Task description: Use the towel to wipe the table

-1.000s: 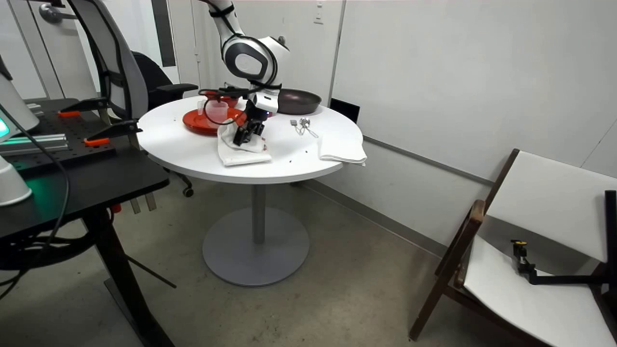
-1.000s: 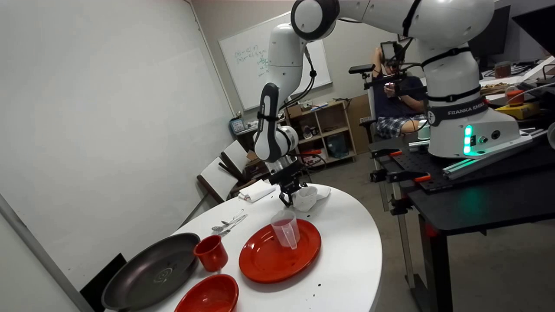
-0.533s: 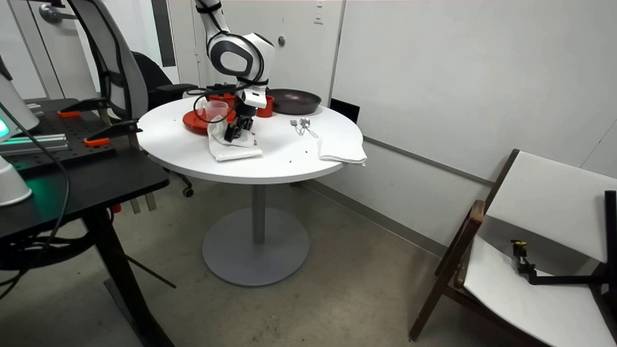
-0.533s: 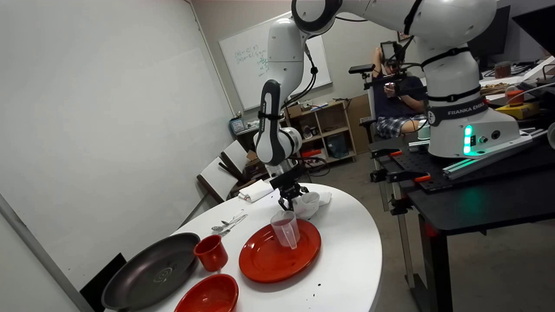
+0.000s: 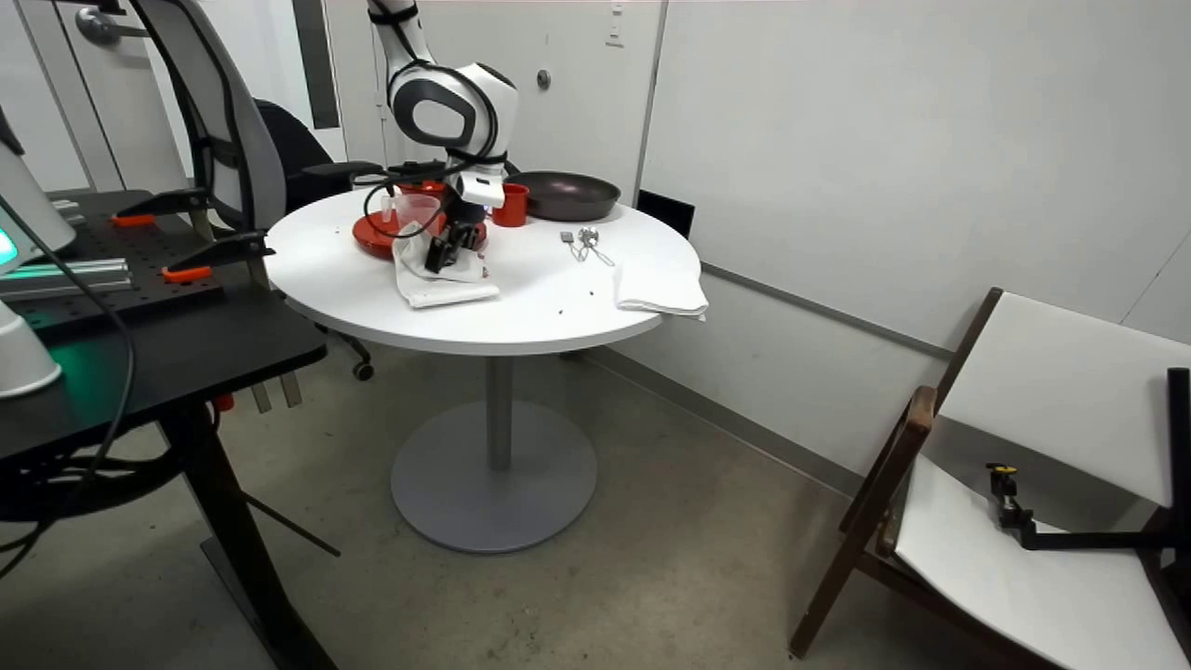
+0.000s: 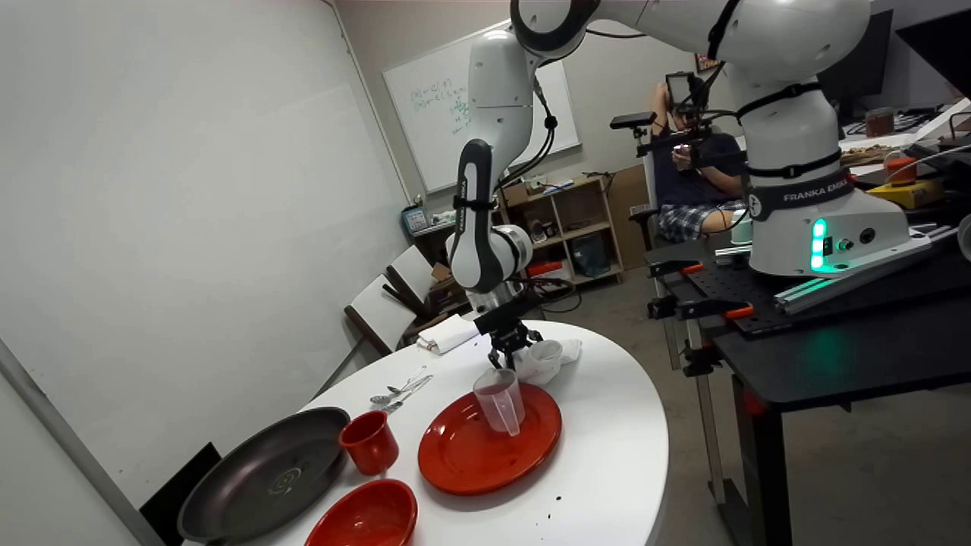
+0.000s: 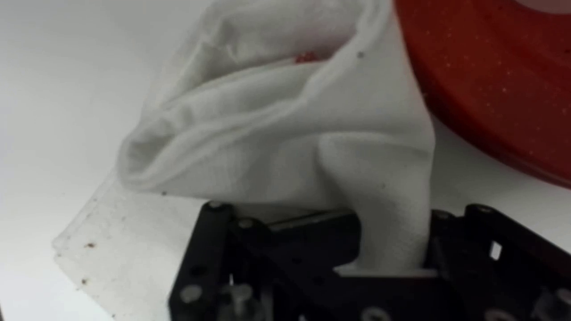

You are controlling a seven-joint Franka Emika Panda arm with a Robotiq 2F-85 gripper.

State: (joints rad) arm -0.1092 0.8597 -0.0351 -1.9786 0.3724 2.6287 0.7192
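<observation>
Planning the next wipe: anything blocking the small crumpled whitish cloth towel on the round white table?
Yes: the round glossy red plate beside the towel, with a clear plastic cup on it. Toward the folded white cloth, no obstacle shows.

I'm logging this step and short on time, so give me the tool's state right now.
Tool: closed, holding the crumpled towel by a fold pinched between its jaws.

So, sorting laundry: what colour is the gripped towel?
Whitish towel with dark specks, clearest in the wrist view.
</observation>
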